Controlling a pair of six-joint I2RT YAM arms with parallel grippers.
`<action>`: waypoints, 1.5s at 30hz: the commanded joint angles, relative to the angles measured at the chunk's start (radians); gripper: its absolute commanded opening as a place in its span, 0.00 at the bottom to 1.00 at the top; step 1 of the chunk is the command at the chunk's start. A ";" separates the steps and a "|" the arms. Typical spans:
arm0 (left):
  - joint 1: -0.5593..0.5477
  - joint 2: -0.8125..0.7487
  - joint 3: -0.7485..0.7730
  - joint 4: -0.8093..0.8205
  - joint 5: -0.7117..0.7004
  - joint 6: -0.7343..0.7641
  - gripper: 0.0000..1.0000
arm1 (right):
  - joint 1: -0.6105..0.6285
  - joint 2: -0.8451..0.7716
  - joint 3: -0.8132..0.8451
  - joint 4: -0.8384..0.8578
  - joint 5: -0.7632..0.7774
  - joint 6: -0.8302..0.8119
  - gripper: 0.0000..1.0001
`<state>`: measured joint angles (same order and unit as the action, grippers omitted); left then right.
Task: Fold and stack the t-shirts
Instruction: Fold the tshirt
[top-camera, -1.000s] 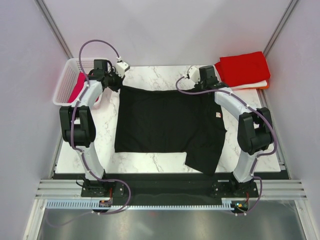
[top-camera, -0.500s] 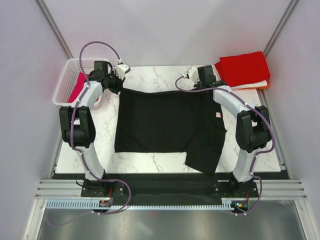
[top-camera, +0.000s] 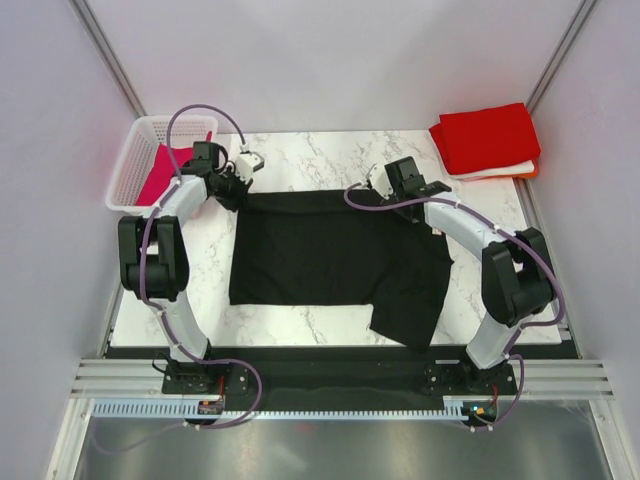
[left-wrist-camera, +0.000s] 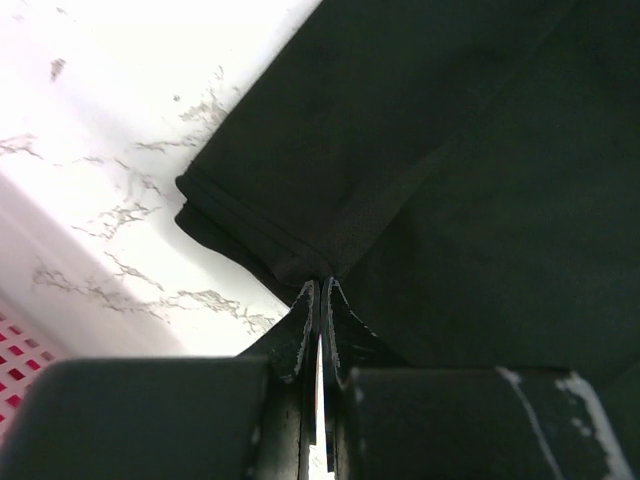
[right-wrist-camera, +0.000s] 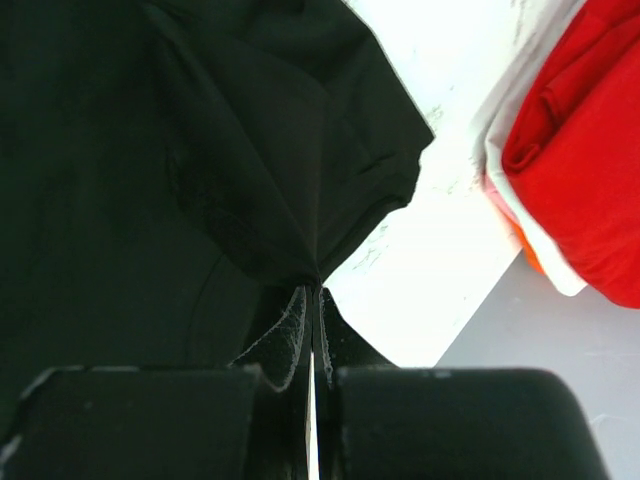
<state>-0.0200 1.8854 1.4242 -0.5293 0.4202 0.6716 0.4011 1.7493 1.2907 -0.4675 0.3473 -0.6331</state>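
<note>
Evidently fold grip: left gripper (left-wrist-camera: 320, 288) and right gripper (right-wrist-camera: 312, 288) each pinched shut on black t-shirt (top-camera: 330, 255) far edge, spaced wide so cloth would lift evenly.

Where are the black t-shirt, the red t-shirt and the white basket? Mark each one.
black t-shirt (top-camera: 320, 255): top external view, middle of its flat body.
red t-shirt (top-camera: 487, 138): top external view, centre of the folded top.
white basket (top-camera: 127, 168): top external view, its left lattice wall.

The black t-shirt (top-camera: 320, 255) is soft, matt cloth. The folded red t-shirt (top-camera: 487, 138) is smooth cloth too. The table (top-camera: 310, 157) looks like smooth white stone with grey veins. The basket (top-camera: 125, 170) is white plastic with holes.
</note>
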 joint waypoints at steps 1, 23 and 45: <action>0.002 -0.060 -0.019 -0.003 -0.003 0.034 0.02 | 0.021 -0.066 -0.033 -0.034 -0.021 0.044 0.00; 0.068 -0.062 0.042 -0.023 -0.038 -0.066 0.24 | -0.047 -0.125 -0.036 -0.125 -0.071 0.073 0.37; 0.051 0.322 0.430 -0.116 0.057 -0.245 0.08 | -0.199 0.417 0.344 -0.046 -0.087 0.102 0.29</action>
<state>0.0414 2.2154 1.7992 -0.6407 0.4305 0.4614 0.2096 2.1445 1.5932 -0.5289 0.2626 -0.5449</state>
